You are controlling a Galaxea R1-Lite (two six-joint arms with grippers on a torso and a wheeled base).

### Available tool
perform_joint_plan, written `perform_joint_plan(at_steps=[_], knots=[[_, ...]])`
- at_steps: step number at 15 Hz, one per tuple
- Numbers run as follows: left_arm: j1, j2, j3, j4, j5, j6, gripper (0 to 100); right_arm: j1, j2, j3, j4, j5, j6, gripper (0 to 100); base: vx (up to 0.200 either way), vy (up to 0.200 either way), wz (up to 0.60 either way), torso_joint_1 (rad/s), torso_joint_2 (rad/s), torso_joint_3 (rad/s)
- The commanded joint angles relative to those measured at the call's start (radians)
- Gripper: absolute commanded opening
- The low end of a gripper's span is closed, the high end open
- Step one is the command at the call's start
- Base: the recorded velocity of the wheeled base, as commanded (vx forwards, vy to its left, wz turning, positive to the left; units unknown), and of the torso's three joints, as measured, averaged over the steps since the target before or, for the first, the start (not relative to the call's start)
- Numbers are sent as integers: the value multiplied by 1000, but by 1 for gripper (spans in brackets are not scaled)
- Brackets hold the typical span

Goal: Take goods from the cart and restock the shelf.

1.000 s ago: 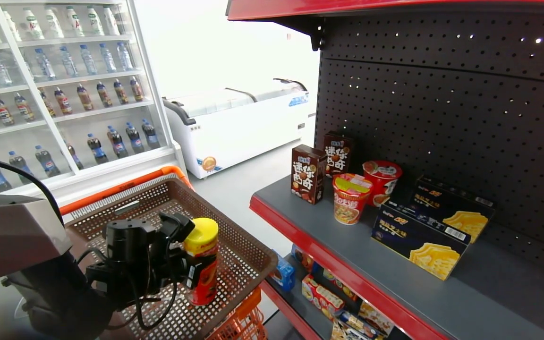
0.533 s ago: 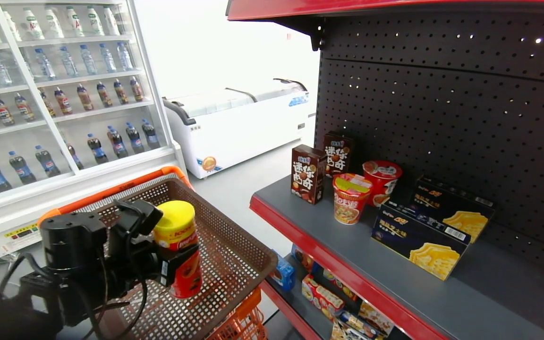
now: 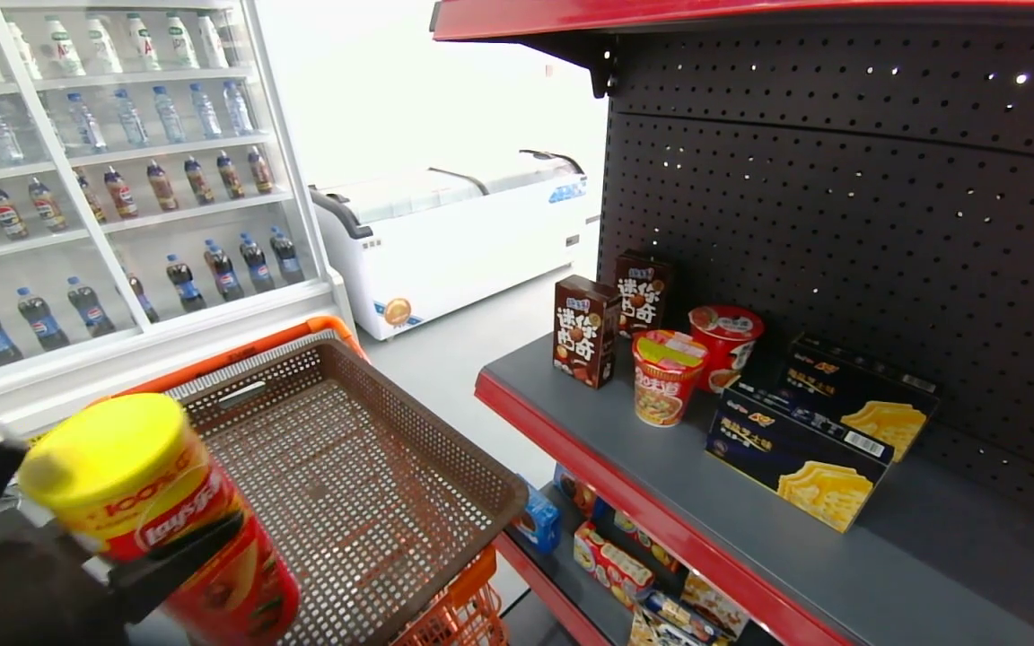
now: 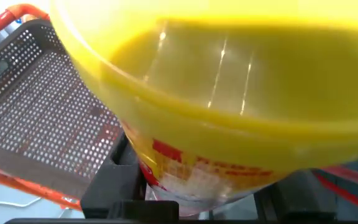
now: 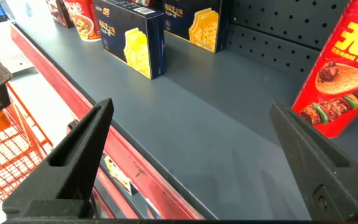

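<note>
A chips can (image 3: pixel 158 520) with a yellow lid and red body hangs tilted at the lower left of the head view, close to the camera. My left gripper (image 3: pixel 77 529) is shut on it beside the brown cart basket (image 3: pixel 346 467). In the left wrist view the can's yellow lid (image 4: pixel 229 68) looms large, with dark fingers (image 4: pixel 114 186) on its sides. My right gripper (image 5: pixel 191 162) stands open with nothing between its fingers, above the grey shelf board (image 5: pixel 229 118). A red chips can (image 5: pixel 347 74) stands on that board beyond it.
On the shelf (image 3: pixel 661 484) stand two brown chocolate boxes (image 3: pixel 584 330), two noodle cups (image 3: pixel 665 377) and two dark blue boxes (image 3: pixel 795 453). A lower shelf holds several packs (image 3: pixel 616 556). A drinks fridge (image 3: pixel 104 179) and a chest freezer (image 3: pixel 454 233) stand behind the cart.
My left gripper has lifted the chips can out of the basket and carried it left and up, closer to the head camera. The shelf goods have not moved.
</note>
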Motion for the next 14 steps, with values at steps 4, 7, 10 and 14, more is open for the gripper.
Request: perform_joint_plan(at_steps=[4, 7, 10, 14], knots=[[1, -630, 33, 413, -5, -25, 0, 0, 0, 0, 0, 6, -4, 100, 0, 0, 0, 0, 0, 0], [1, -820, 24, 613, 55, -25, 0, 0, 0, 0, 0, 8, -2, 100, 0, 0, -200, -1, 1, 1], [1, -873, 21, 651, 78, -25, 0, 0, 0, 0, 0, 8, -2, 100, 0, 0, -600, -7, -1, 9], [1, -873, 24, 651, 78, -23, 0, 0, 0, 0, 0, 8, -2, 100, 0, 0, -600, 5, 1, 1]])
